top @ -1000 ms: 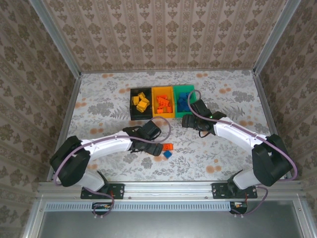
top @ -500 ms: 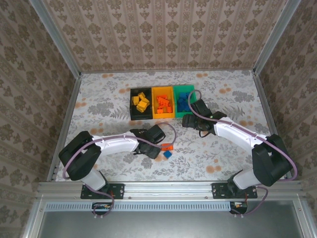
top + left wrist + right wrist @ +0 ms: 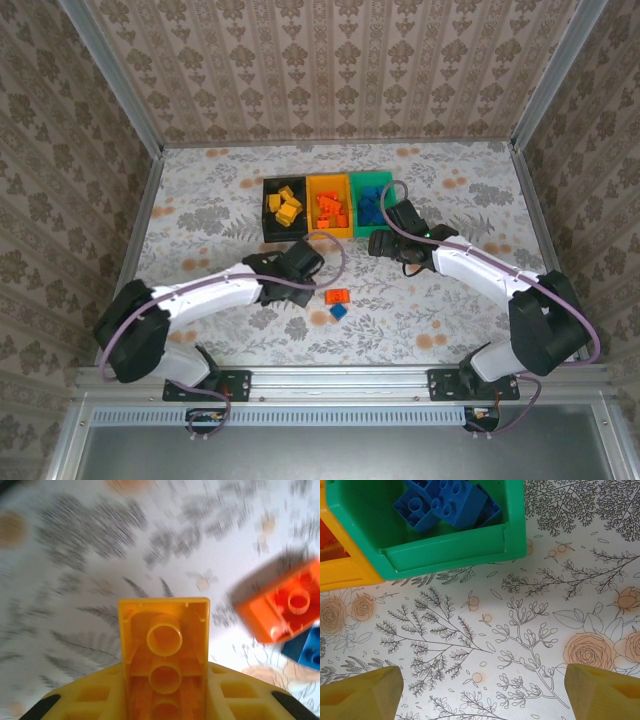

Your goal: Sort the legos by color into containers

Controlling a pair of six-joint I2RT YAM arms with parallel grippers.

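In the left wrist view my left gripper (image 3: 164,692) is shut on a yellow-orange lego (image 3: 164,645), hollow underside facing the camera, held above the table. Beside it lie a red-orange lego (image 3: 282,607) and a blue lego (image 3: 307,647). From above, the left gripper (image 3: 303,272) sits just left of those two loose legos, the red-orange (image 3: 338,296) and the blue (image 3: 339,312). The containers stand in a row: black (image 3: 267,208), yellow-orange (image 3: 329,232) and green (image 3: 372,179), each holding bricks. My right gripper (image 3: 385,243) is open with nothing in it over the table just before the green bin (image 3: 455,550).
Blue bricks (image 3: 447,502) lie in the green bin, with the yellow-orange bin's corner (image 3: 345,570) to its left. The patterned tabletop (image 3: 460,190) is bounded by metal rails and papered walls.
My left gripper has shut on the yellow-orange lego and drawn back up and left from the two loose bricks. The right arm has stayed put.
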